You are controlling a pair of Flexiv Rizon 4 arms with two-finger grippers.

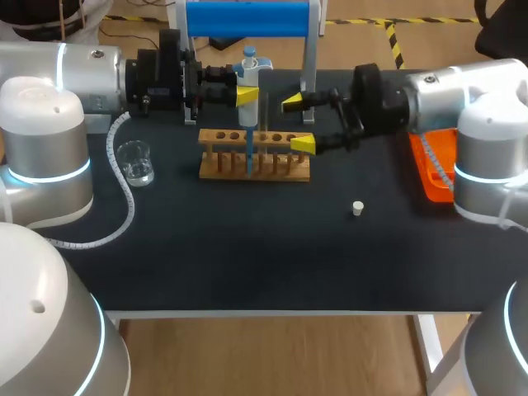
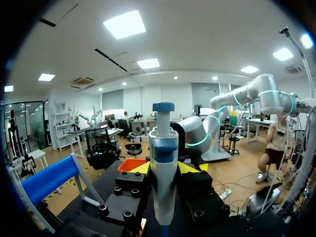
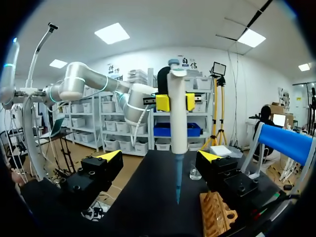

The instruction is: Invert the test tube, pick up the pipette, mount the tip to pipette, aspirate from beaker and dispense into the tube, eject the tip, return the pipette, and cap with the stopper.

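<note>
The left gripper (image 1: 247, 94) is clenched on the pipette (image 1: 250, 70), its yellow fingers (image 3: 163, 102) pressing the white body from both sides just under the blue cap. The pipette hangs upright, and its blue tip (image 1: 248, 153) points down over the wooden rack (image 1: 285, 165). From the left wrist, the pipette (image 2: 163, 163) fills the space between that gripper's own fingers. Any print on the body is too small to read. The right gripper (image 1: 297, 124) is released, with its fingers spread wide and touching nothing. It sits just beside the pipette, over the rack's right end. From the right wrist, the tip (image 3: 178, 180) hangs ahead of the spread fingers, and the rack (image 3: 215, 217) is under the one on the blue bar's side. A slim tube (image 1: 264, 114), hard to make out, seems to stand upright in the rack. The beaker (image 1: 134, 162) stands near the left arm, well apart from the rack. The white stopper (image 1: 357, 208) lies alone on the dark table (image 1: 247, 256). An orange tray (image 1: 431, 169) sits under the right arm.
</note>
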